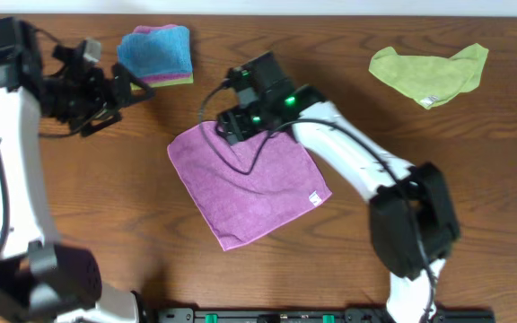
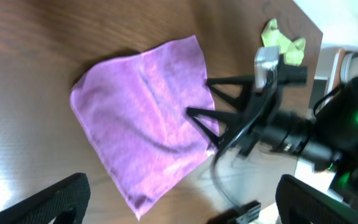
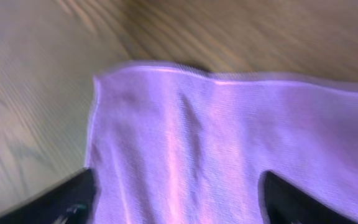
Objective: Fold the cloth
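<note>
- Right claw (image 2: pixel 197 96): released, fingers spread wide and poised above the upper corner of the purple microfibre cloth (image 1: pixel 249 184). The right wrist view shows that corner and its hem lying between the two fingers. Whether the tips touch the fabric I cannot tell.
- Left claw (image 2: pixel 182 179): also released and holding nothing. It sits well apart from the purple cloth, near the stack of folded cloths (image 1: pixel 155 49).
- Wooden table (image 1: pixel 474 161): it carries everything.
- Purple cloth: it lies spread flat in a single layer at the table's middle, turned like a diamond, with no fold made yet. I judge the step in hand to be the approach for the next grasp.
- Lime-green cloth (image 1: pixel 429 72): crumpled at the far right, well clear of the work.
- White tag (image 1: pixel 314 199): on the purple cloth's right corner, a handy mark for lining up edges.
- Next move, as I judge it: move the right claw over to the cloth's right, tagged corner. The fuzzy fabric may drag or bunch, so the left claw may need to pin or take a second corner.
</note>
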Available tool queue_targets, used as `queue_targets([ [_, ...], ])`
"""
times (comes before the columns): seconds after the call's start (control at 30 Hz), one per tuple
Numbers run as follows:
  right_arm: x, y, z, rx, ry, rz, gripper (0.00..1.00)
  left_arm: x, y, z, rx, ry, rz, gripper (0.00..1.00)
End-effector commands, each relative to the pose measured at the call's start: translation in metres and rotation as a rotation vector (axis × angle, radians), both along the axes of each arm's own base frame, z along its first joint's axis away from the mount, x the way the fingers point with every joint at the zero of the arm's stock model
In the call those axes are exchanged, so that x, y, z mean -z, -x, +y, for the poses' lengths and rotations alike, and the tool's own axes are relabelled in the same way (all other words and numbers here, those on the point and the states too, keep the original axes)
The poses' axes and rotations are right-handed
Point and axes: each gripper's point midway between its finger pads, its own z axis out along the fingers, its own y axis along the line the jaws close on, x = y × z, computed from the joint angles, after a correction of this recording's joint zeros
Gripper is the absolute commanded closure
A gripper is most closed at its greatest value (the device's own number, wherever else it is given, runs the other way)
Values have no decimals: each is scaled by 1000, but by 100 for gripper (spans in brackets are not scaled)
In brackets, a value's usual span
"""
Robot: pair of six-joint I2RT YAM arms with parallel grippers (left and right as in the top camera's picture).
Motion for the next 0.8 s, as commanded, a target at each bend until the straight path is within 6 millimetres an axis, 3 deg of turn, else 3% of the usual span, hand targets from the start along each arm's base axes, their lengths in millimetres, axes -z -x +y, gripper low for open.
queue_targets([
  [0.0, -36, -3, -42, 25, 57, -54, 1, -23, 22, 15, -18, -52, -70, 3],
  [0.07, -38, 5, -74, 81, 131, -15, 1, -22, 39, 19, -34, -45, -41, 4],
  [0.13, -39, 14, -92, 90, 162, 13, 1, -12, 51, 18, -40, -30, 1, 5],
  [0.37, -23, 53, -138, 155, 182, 64, 1, 54, 95, -3, -54, 74, 122, 5],
  [0.57, 1, 98, -160, 191, 92, 83, 1, 109, 133, -21, -125, 134, 242, 5],
  [0.77, 32, 122, -176, 294, 28, 122, 1, 170, 151, -36, -273, 257, 397, 5],
])
